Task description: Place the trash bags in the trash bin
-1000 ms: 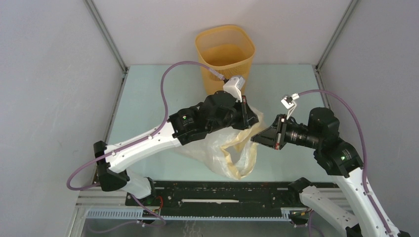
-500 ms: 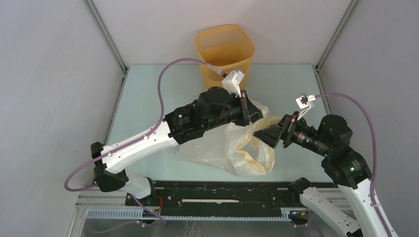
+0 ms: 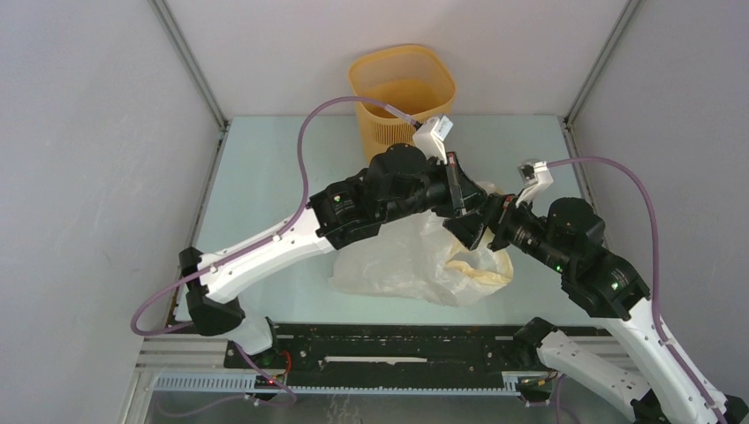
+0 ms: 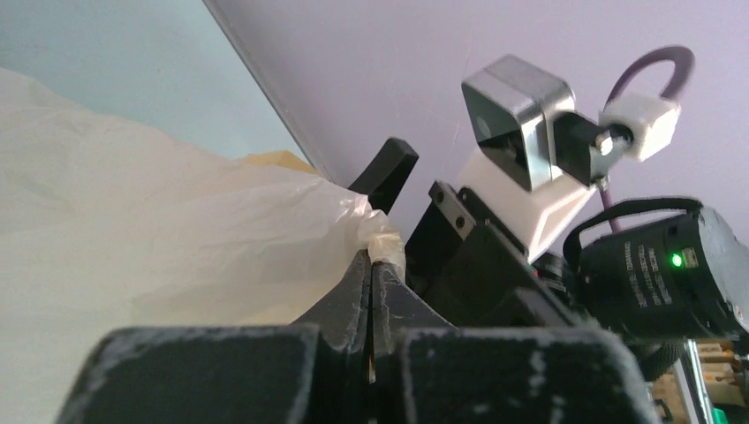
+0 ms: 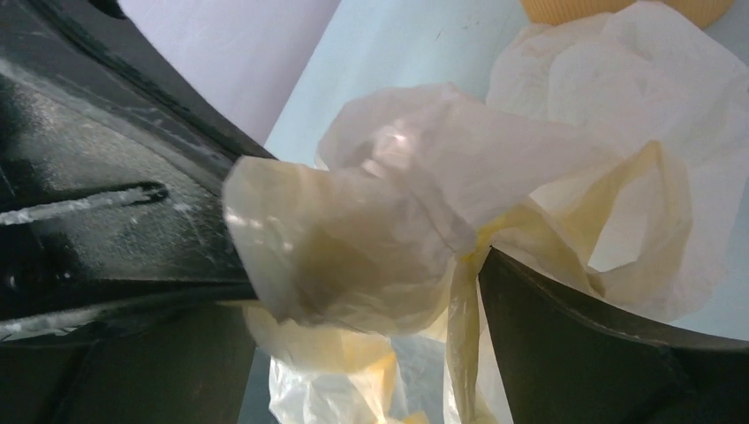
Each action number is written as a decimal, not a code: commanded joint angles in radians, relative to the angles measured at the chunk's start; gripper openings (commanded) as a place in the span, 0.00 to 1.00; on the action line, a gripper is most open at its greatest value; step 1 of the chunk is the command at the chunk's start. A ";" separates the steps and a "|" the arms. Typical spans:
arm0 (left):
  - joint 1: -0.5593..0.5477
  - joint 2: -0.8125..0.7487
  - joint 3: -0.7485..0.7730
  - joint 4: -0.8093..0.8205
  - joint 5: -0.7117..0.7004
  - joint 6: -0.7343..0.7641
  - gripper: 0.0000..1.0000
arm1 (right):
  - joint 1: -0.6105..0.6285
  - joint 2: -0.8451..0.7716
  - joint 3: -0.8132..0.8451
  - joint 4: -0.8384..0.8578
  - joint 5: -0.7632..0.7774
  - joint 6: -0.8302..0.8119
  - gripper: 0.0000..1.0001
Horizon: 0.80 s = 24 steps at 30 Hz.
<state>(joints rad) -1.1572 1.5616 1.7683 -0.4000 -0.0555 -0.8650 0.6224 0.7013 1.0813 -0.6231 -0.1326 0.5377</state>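
Note:
The trash bag point(image 3: 406, 262) is a crinkly cream-white plastic sack with a pale yellow rim, hanging and slumped on the table in front of the arms. My left gripper point(image 3: 459, 199) is shut on a gathered bit of its rim, pinched at the fingertips point(image 4: 372, 265). My right gripper point(image 3: 477, 231) is open right beside it, jaws wide on either side of a bunched fold of the bag point(image 5: 397, 212) without closing on it. The orange-yellow trash bin point(image 3: 403, 93) stands upright at the back of the table, past both grippers.
Grey walls and metal corner posts point(image 3: 190, 66) close in the table on the left, right and back. A purple cable point(image 3: 305, 146) loops above the left arm. The black rail point(image 3: 397, 349) with the arm bases runs along the near edge.
My right gripper has opened and moved toward the back, up against the left gripper. The left gripper carried the bag's rim to the right, and the bag slid right with it.

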 commanded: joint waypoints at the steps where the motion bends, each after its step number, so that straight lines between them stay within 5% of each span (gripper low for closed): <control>1: 0.000 0.033 0.097 -0.006 0.046 -0.008 0.00 | 0.052 0.004 0.028 0.089 0.130 -0.049 0.93; 3: 0.001 0.047 0.123 -0.018 0.060 0.001 0.00 | 0.055 0.003 0.027 0.077 0.190 -0.047 0.86; 5: 0.001 0.052 0.153 -0.046 0.079 0.024 0.03 | 0.055 -0.002 0.025 0.072 0.188 -0.058 0.65; 7: 0.004 0.035 0.166 -0.077 0.068 0.058 0.19 | 0.056 -0.020 0.016 0.059 0.178 -0.071 0.25; 10: 0.017 -0.036 0.129 -0.103 -0.001 0.110 0.55 | 0.055 -0.051 0.003 -0.001 0.192 -0.082 0.00; 13: 0.048 -0.131 0.055 -0.104 -0.089 0.160 0.77 | 0.056 -0.097 0.002 -0.077 0.240 -0.088 0.00; 16: 0.115 -0.231 -0.040 -0.108 -0.160 0.166 0.87 | 0.055 -0.159 0.005 -0.118 0.293 -0.092 0.00; 24: 0.399 -0.328 -0.224 -0.104 -0.289 0.075 0.88 | 0.054 -0.218 0.131 -0.304 0.391 -0.093 0.00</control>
<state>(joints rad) -0.8459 1.2156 1.5940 -0.5117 -0.2306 -0.7685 0.6701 0.4881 1.1297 -0.8242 0.1825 0.4679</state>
